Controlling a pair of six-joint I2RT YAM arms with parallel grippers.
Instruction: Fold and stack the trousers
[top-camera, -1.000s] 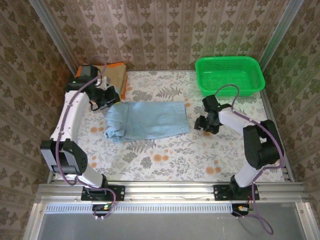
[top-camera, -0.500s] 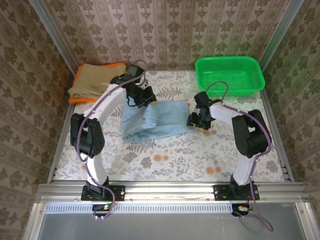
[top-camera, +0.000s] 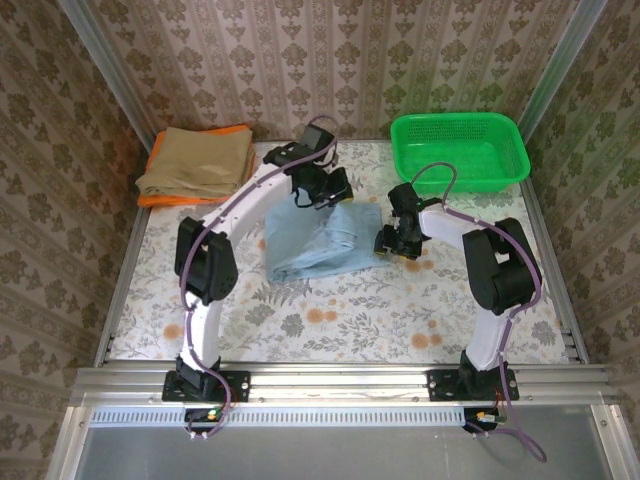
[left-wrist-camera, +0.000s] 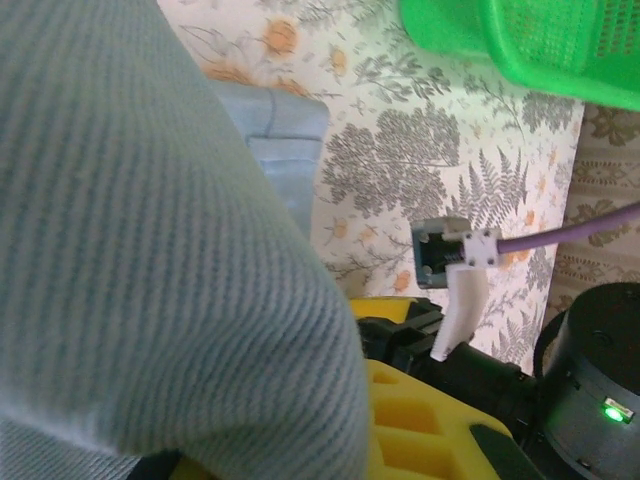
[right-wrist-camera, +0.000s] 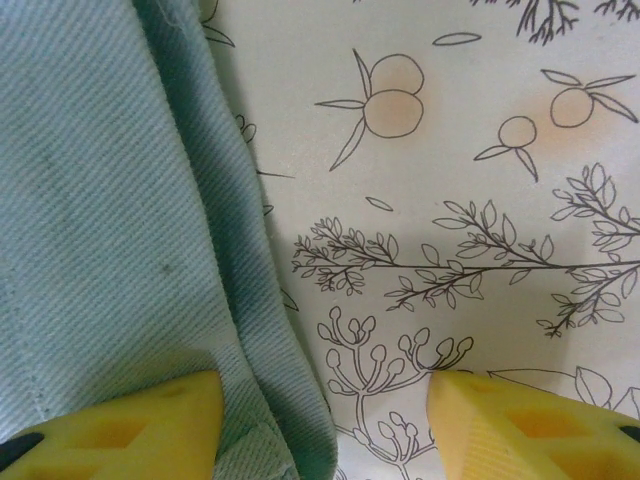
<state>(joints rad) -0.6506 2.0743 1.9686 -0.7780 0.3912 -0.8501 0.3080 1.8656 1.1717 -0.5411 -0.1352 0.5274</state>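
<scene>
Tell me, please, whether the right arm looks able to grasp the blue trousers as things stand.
Probably yes: the right pincer stands open astride the edge of the trousers, with cloth under one side and bare table under the other, and nothing in between.

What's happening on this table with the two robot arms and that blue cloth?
Two arms are folding light blue trousers on the flowered table. The left gripper seems to grip one end, lifted over the rest. The right gripper sits open at the trousers' right edge, one finger over the fabric. Folded tan trousers lie in the far left corner.
</scene>
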